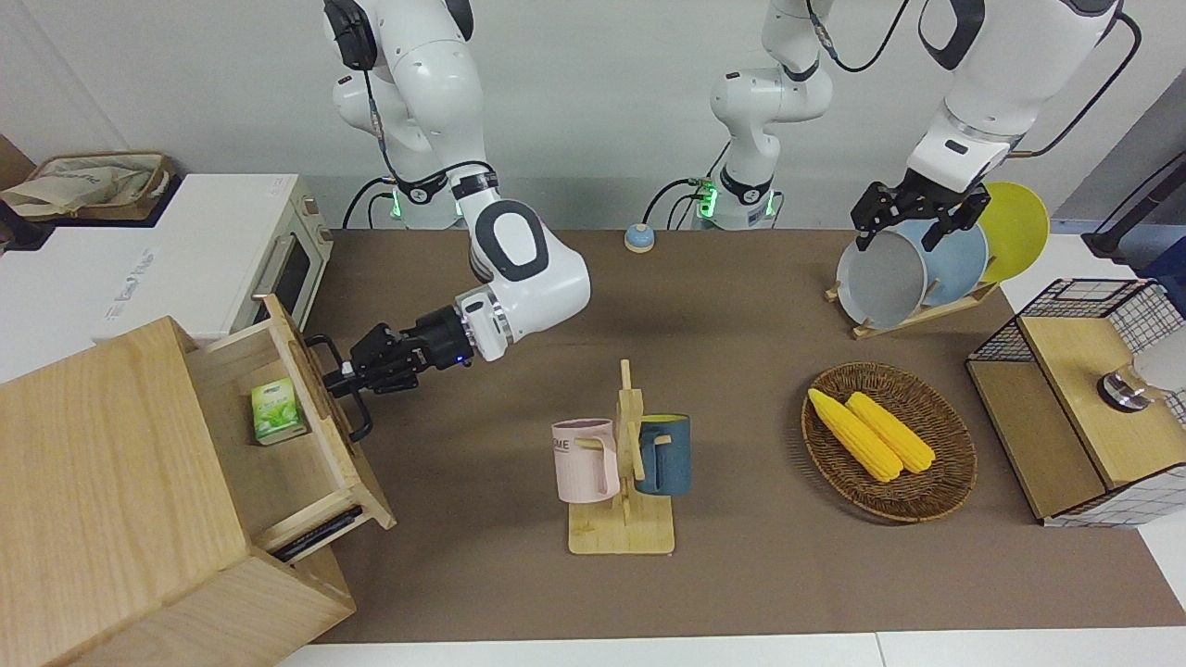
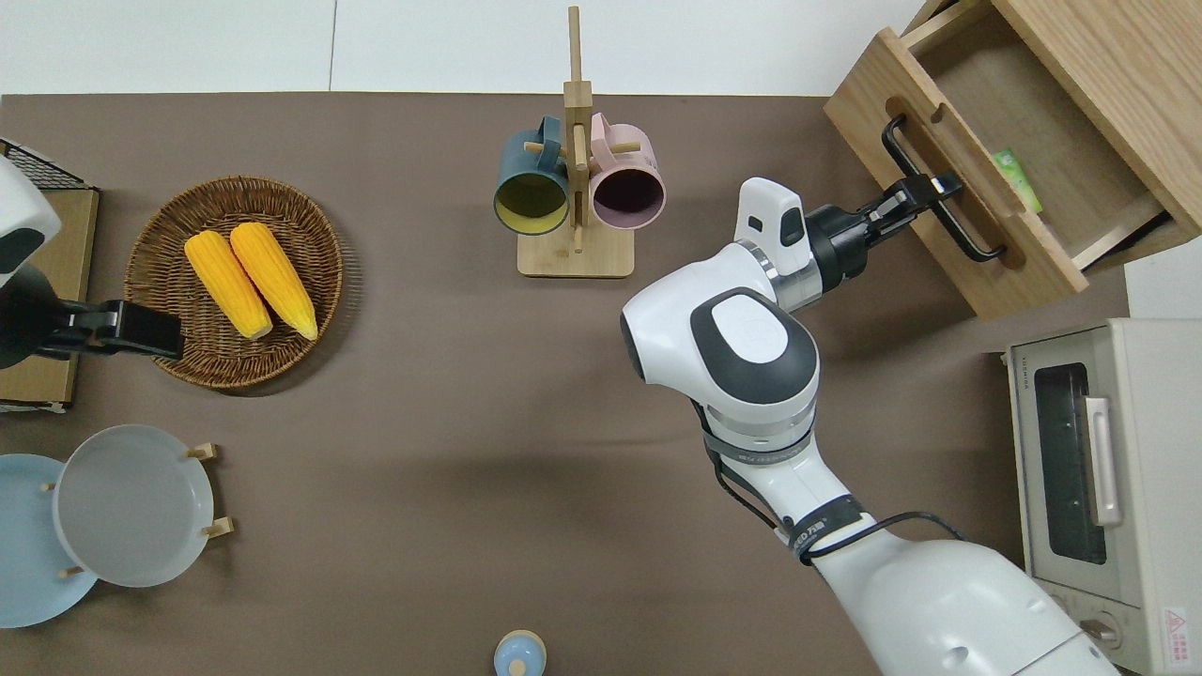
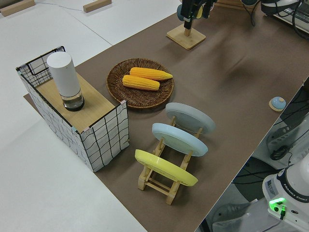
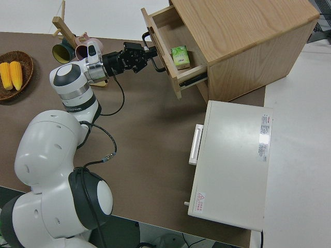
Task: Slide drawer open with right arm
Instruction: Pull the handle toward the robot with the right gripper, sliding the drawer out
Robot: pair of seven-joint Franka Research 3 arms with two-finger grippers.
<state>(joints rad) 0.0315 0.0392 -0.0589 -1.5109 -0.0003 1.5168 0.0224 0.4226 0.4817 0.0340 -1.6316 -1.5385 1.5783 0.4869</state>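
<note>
The drawer [image 1: 278, 435] stands pulled well out of the big wooden cabinet [image 1: 102, 500] at the right arm's end of the table [image 2: 451, 394]. The right gripper [image 2: 925, 192] is closed around the middle of the black bar handle [image 2: 942, 200] on the drawer front, 1 finger on each side of the bar. The handle's long axis runs across the drawer front, and the forearm meets it nearly square, so any further pull would go back along the arm, away from the cabinet. I judge the opening as about half complete, because much of the drawer floor is still inside the cabinet.

The drawer is pale wood with a smooth grain, wide and shallow, with thin straight walls. Inside lies 1 small green carton [image 1: 266, 411], close to the front wall. The handle is thin dark metal with bent ends. The left arm is parked.
</note>
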